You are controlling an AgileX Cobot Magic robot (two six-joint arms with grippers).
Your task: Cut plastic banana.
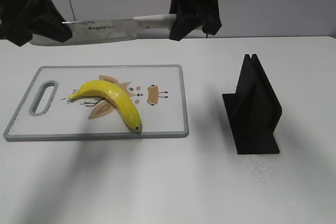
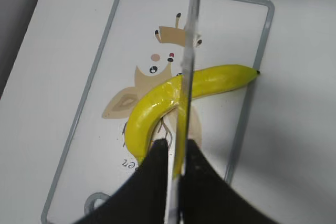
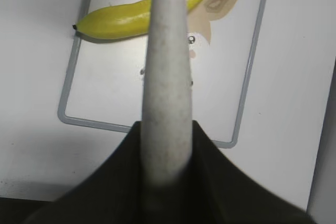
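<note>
A yellow plastic banana lies whole on a white cutting board with a grey rim. A knife hangs level in the air above the board's far edge. My left gripper is closing on the knife's blade tip. My right gripper is shut on the knife's white handle. The banana also shows in the left wrist view and the right wrist view, well below the knife.
A black knife stand stands on the white table to the right of the board. The board has a grey handle slot at its left end and a cartoon print under the banana.
</note>
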